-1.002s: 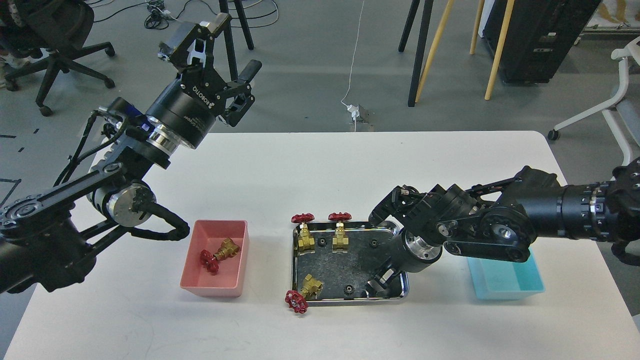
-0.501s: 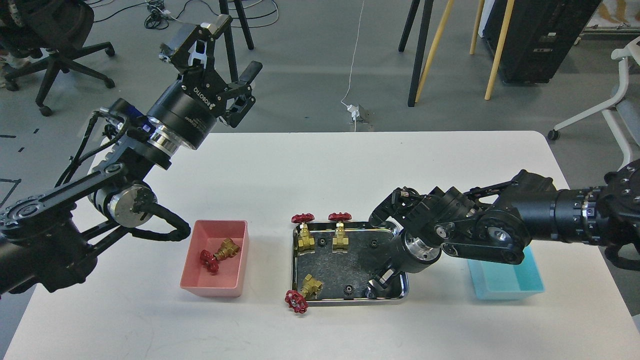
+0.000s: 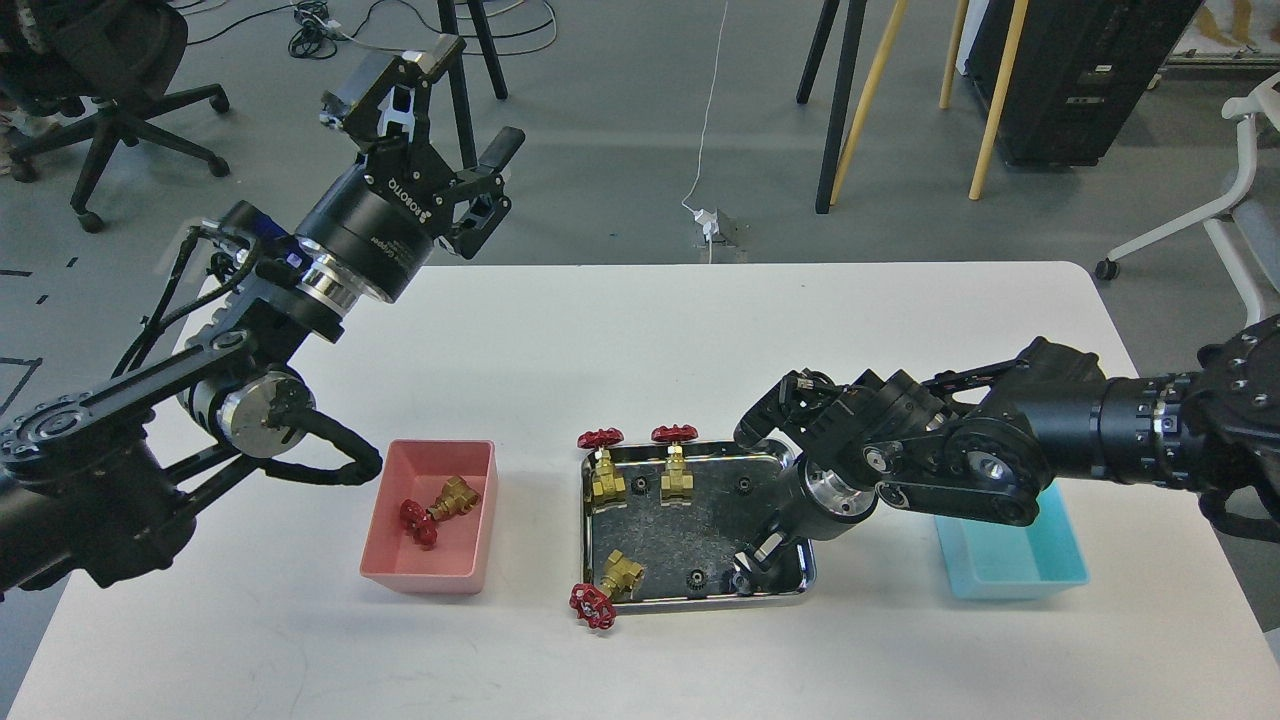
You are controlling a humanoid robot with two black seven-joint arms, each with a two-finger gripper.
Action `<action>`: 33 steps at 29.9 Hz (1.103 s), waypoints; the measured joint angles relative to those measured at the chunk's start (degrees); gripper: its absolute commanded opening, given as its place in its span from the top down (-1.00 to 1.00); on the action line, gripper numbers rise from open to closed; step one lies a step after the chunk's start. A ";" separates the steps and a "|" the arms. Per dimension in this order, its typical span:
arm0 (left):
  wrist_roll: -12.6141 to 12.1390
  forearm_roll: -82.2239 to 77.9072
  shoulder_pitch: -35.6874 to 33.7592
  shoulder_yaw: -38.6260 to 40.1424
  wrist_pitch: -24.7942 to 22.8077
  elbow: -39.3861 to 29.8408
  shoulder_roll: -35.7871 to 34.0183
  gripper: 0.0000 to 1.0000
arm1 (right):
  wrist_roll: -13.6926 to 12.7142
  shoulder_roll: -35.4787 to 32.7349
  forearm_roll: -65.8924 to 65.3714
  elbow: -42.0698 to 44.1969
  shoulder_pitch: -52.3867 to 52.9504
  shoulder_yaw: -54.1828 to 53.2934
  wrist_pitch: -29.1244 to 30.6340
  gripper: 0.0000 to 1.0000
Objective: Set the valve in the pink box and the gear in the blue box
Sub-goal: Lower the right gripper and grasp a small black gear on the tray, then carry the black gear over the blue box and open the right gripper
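Left gripper hanging high beyond table's far left edge, fingers spread wide, holding nothing; right gripper reaching down into steel tray at near right corner, fingers too dark and small, cannot tell their state; one valve lying in pink box; three more valves sitting at tray's left side; gear resting near tray's front edge, just left of right gripper; blue box sitting right of tray, partly under right arm.
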State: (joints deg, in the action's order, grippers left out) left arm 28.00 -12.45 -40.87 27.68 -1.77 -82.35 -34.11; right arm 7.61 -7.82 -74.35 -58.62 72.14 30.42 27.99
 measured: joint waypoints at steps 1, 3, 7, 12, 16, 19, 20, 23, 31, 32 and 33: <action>0.00 0.00 0.00 0.00 -0.02 0.00 0.00 -0.78 | 0.02 0.00 0.00 0.00 0.00 -0.01 0.00 0.44; 0.00 0.00 0.00 0.00 -0.05 0.00 0.00 -0.78 | 0.02 0.00 0.00 0.01 0.02 -0.01 0.00 0.56; 0.00 0.00 0.12 0.00 -0.07 0.00 0.01 -0.78 | -0.02 0.04 0.00 0.02 0.05 -0.08 0.00 0.69; 0.00 -0.02 0.17 0.00 -0.08 0.00 0.01 -0.78 | -0.05 0.40 0.01 -0.11 0.24 -0.10 0.00 0.83; 0.00 -0.02 0.18 -0.01 -0.08 0.00 0.01 -0.78 | -0.05 0.43 0.24 -0.36 0.85 -0.50 0.00 0.86; 0.00 -0.02 0.26 -0.08 -0.08 0.00 0.02 -0.78 | -0.05 0.12 0.69 -0.66 2.38 -1.89 0.01 0.87; 0.00 -0.02 0.26 -0.08 -0.08 0.00 0.07 -0.78 | -0.04 -0.20 0.79 -0.81 3.05 -2.51 0.01 0.87; 0.00 -0.02 0.26 -0.09 -0.08 0.00 0.34 -0.78 | -0.05 -3.13 0.95 -2.66 5.73 -4.47 0.02 0.87; 0.00 -0.10 0.26 -0.09 -0.08 0.25 1.64 -0.78 | -0.11 -25.18 0.66 -14.29 10.22 -6.63 0.02 0.87; 0.00 -0.13 0.26 -0.09 -0.07 0.33 1.91 -0.78 | -0.12 -28.25 0.35 -15.84 10.11 -6.45 0.02 0.86; 0.00 -0.15 0.26 -0.09 -0.07 0.40 2.20 -0.78 | -0.18 -30.71 0.02 -16.99 9.81 -6.30 0.02 0.86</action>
State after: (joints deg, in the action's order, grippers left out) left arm 28.00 -12.60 -40.61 27.60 -1.85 -81.95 -31.91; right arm 7.43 -38.53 -74.33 -75.60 81.96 24.11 28.01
